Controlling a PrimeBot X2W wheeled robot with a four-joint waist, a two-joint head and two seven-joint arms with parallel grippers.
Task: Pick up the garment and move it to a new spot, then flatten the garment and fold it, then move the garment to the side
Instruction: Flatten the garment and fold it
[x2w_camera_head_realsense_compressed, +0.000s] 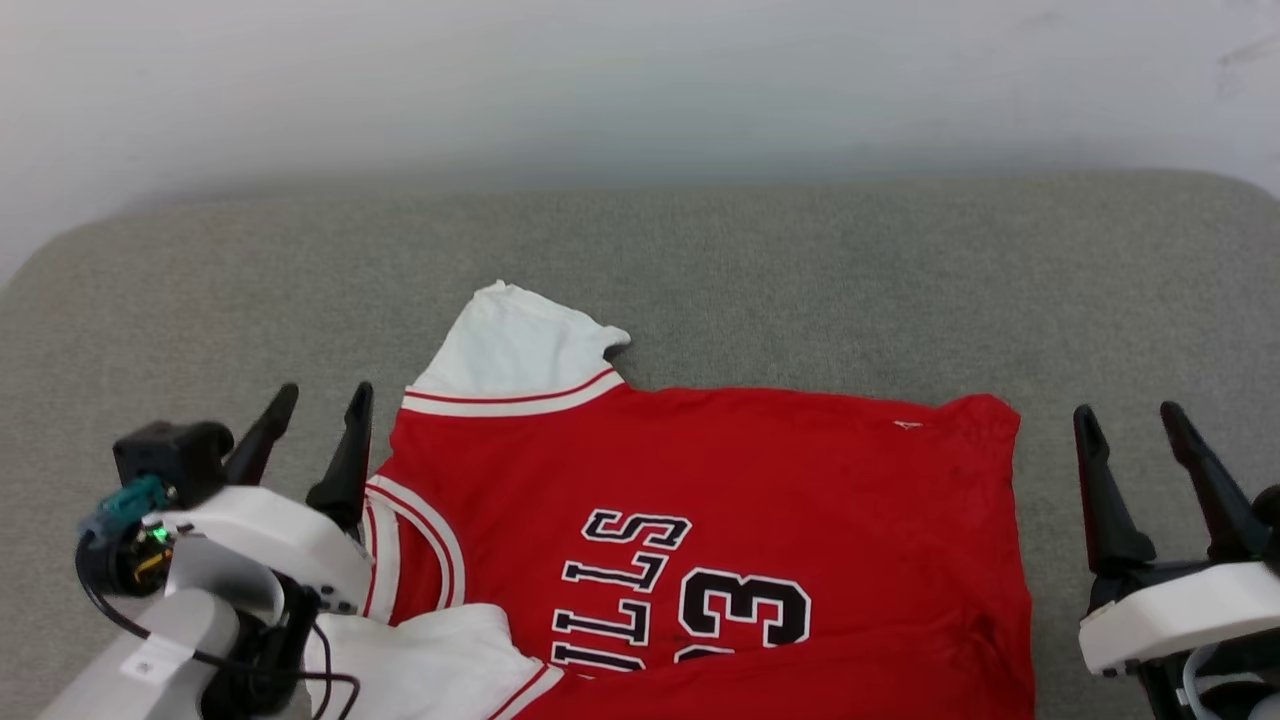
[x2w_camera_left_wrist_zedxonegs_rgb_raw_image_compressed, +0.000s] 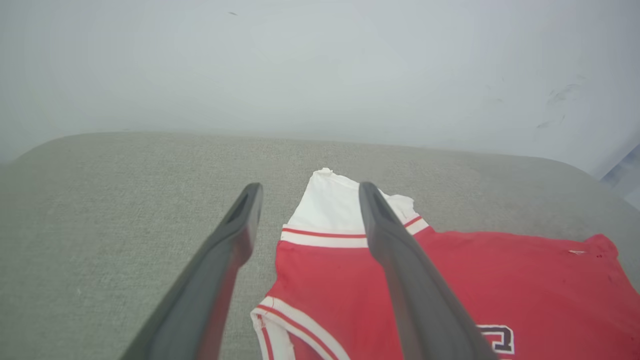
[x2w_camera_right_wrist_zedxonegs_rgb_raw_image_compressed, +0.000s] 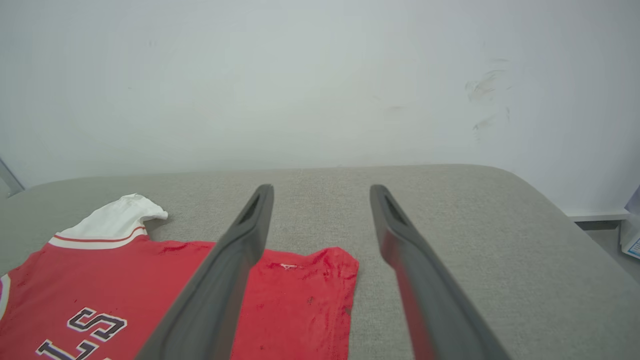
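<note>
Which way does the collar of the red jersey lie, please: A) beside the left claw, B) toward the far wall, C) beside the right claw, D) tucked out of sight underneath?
A: on the garment, the white-striped collar sits right by the left claw, while the hem faces the right claw.

The right hand (x2w_camera_right_wrist_zedxonegs_rgb_raw_image_compressed: 321, 190) spreads its two dark fingers wide; grey table (x2w_camera_right_wrist_zedxonegs_rgb_raw_image_compressed: 475, 240) and a red corner show between them. The garment (x2w_camera_right_wrist_zedxonegs_rgb_raw_image_compressed: 115, 270) lies flat at eight o'clock, its white sleeve (x2w_camera_right_wrist_zedxonegs_rgb_raw_image_compressed: 115, 220) toward nine, with black-and-white letters at the bottom edge. Scuffs (x2w_camera_right_wrist_zedxonegs_rgb_raw_image_compressed: 480, 90) mark the pale wall (x2w_camera_right_wrist_zedxonegs_rgb_raw_image_compressed: 250, 75) at two o'clock.
</note>
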